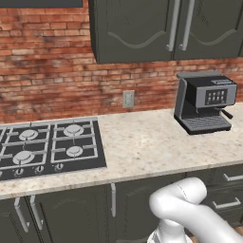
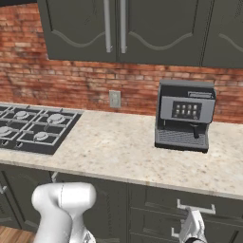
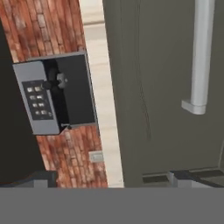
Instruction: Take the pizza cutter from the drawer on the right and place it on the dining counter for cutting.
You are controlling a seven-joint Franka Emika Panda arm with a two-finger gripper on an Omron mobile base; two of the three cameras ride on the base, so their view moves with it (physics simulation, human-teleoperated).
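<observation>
My end effector (image 2: 193,228) sits low by the drawer (image 2: 190,205), spread apart, empty. Drawer closed; pizza cutter presumably inside. Best to square up on the handle (image 3: 199,57) before clamping.

I am looking at a kitchen. I see a black gas hob (image 1: 45,147) with four burners set into a beige speckled worktop (image 1: 142,147). A grey coffee machine (image 2: 184,115) stands on the worktop. Behind it is a red brick wall (image 1: 57,80) with a wall socket (image 1: 128,99). Dark grey cabinets (image 2: 123,28) with silver handles hang above, and more cabinets and drawers (image 2: 194,209) sit below.
</observation>
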